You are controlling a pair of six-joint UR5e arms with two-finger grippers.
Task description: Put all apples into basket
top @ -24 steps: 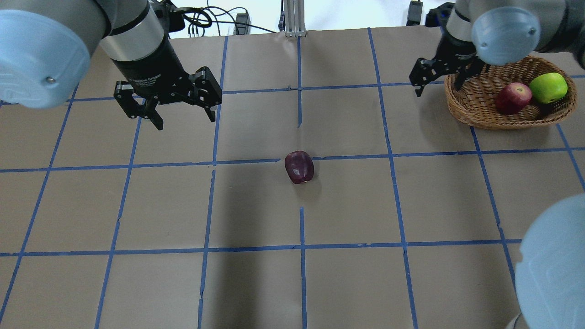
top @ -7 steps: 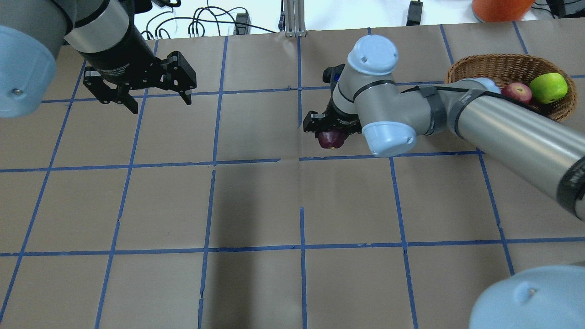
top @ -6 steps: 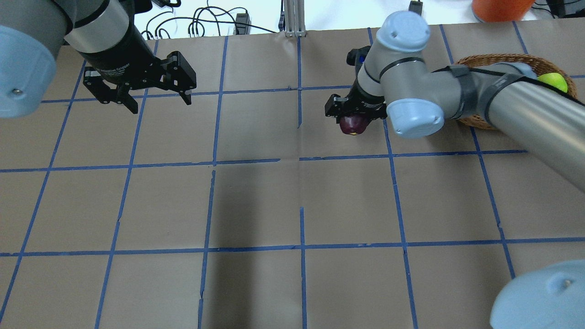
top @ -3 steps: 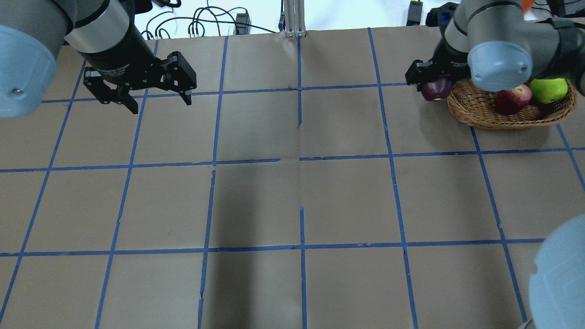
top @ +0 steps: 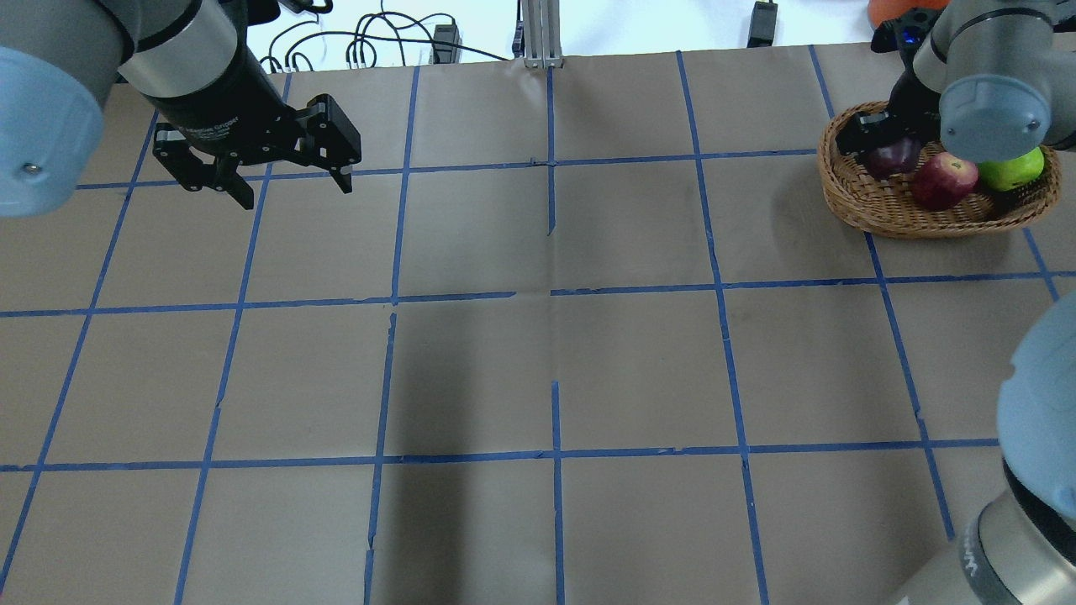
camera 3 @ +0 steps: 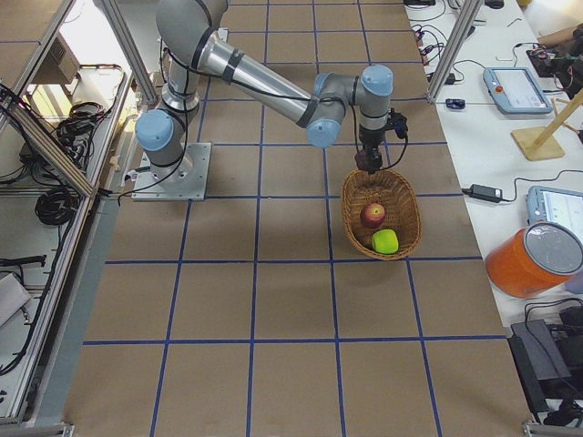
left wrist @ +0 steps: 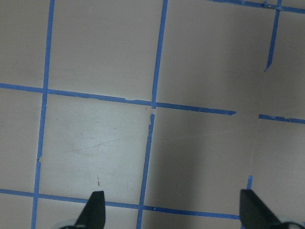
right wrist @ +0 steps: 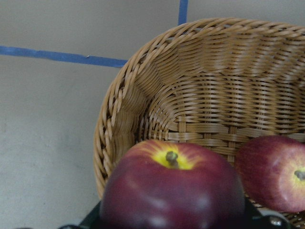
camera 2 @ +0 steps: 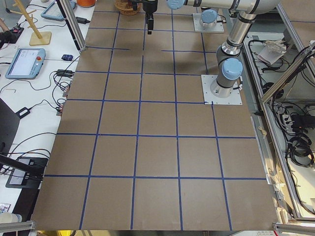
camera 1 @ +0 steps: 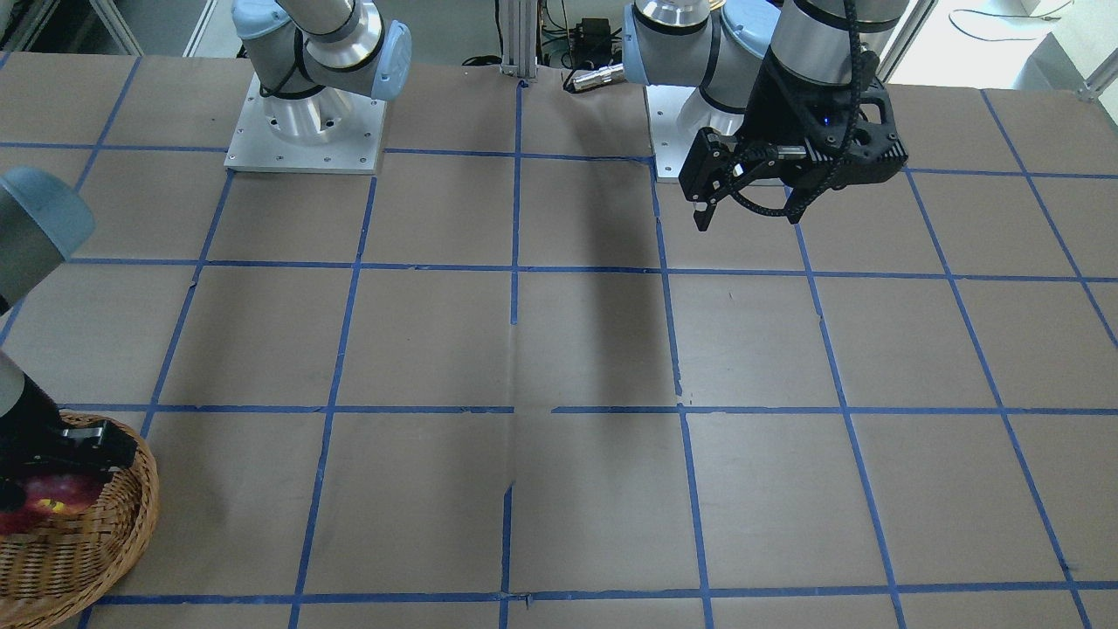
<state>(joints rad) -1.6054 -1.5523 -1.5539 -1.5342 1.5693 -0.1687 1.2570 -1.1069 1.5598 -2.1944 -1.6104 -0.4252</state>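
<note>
Apparently the right fingers (top: 857, 136) clasped the maroon apple (right wrist: 171, 195) above the basket (right wrist: 114, 119); dropped from there, it could strike the red apple (right wrist: 274, 171) beside them, while the left fingers (top: 239, 185) gaped empty.

The overhead view looks forward and down from behind the robot. It takes in most of the counter (top: 639, 370), with the basket (top: 883, 220) near the far right corner. The front-facing view looks steeply down from the opposite edge toward the robot's bases and catches that basket's rim at its own lower left. The two side views look along the counter from its ends, high and distant. Both reach the basket, the right-end one from nearer. The left wrist camera looks straight down past the left pincer (left wrist: 172, 200) onto bare taped counter. The right wrist camera sits very close over the maroon apple (right wrist: 171, 195) and the basket's inner wall.
</note>
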